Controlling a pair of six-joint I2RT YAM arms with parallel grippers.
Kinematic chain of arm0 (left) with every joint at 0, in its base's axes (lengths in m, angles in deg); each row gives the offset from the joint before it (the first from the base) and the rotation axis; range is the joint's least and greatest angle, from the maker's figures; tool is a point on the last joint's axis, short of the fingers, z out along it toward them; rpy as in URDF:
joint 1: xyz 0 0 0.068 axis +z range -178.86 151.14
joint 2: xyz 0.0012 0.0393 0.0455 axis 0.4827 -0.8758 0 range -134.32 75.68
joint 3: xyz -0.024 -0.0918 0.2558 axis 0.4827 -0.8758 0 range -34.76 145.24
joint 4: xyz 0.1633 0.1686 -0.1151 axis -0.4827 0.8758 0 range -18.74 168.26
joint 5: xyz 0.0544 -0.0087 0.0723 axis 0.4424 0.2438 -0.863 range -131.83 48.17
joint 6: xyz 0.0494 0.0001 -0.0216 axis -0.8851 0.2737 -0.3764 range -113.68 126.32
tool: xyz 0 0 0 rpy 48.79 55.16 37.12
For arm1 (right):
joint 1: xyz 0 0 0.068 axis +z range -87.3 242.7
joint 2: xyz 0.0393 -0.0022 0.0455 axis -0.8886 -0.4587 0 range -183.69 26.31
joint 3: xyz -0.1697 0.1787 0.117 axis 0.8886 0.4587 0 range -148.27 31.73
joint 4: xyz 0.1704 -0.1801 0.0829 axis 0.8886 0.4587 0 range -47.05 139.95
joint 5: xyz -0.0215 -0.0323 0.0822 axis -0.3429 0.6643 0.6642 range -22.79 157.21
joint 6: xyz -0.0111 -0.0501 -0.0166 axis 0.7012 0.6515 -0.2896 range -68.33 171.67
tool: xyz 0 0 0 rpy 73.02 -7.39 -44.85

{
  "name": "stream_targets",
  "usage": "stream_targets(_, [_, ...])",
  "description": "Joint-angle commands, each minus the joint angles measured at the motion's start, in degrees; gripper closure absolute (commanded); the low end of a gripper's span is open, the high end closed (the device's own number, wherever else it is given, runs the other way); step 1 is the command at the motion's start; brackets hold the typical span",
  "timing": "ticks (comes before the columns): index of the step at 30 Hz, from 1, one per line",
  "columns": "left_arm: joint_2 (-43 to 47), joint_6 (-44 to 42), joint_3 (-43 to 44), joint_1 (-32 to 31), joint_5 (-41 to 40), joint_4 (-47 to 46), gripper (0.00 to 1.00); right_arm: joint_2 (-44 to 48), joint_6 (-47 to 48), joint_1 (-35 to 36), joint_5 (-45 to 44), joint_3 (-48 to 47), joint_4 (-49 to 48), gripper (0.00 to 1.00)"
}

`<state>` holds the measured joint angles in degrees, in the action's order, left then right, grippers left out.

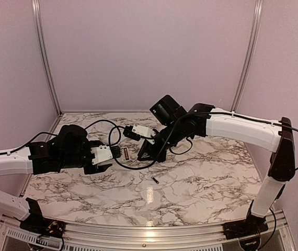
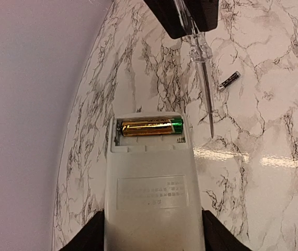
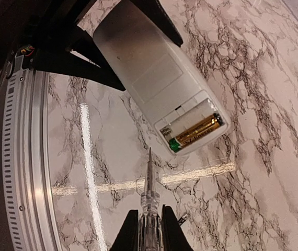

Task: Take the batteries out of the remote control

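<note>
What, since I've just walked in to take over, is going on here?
The left gripper holds the remote control with its battery bay uncovered; one battery sits inside. The right gripper holds a thin clear-handled tool, its tip near the bay. Another battery lies loose on the table.

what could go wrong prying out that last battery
The thin tool in the right gripper could slip off the battery and gouge the remote control. The left gripper grips it only at the other end, so prying may tilt it. The freed battery may roll across the table.
</note>
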<state>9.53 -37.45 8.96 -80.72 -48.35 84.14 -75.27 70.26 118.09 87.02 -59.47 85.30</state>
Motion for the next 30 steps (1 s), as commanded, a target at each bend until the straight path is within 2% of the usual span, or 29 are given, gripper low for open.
stream_targets(1, [3.45, 6.83, -1.54, 0.01, -0.52, -2.47, 1.0, 2.71, -1.09, 0.15, -0.5, 1.57, -3.21, 1.0])
stream_targets(8, [6.74, 11.37, -3.8, 0.0, -2.2, -2.83, 1.0, 4.82, -1.9, 0.15, -0.63, 2.23, -4.88, 1.0])
stream_targets(14, [8.32, 13.56, -5.27, -0.02, -2.35, -3.21, 1.0, 6.85, -6.2, 0.2, -1.94, 3.21, -7.69, 1.0])
stream_targets(23, [8.74, 16.32, -6.14, 0.07, -4.85, -7.8, 1.0, 12.86, -13.73, 0.15, -8.73, 8.3, -14.18, 1.0])
stream_targets(30, [9.39, 20.29, -4.56, 0.08, -8.37, -10.89, 1.0, 15.01, -18.21, 0.15, -14.67, 8.61, -16.57, 1.0])
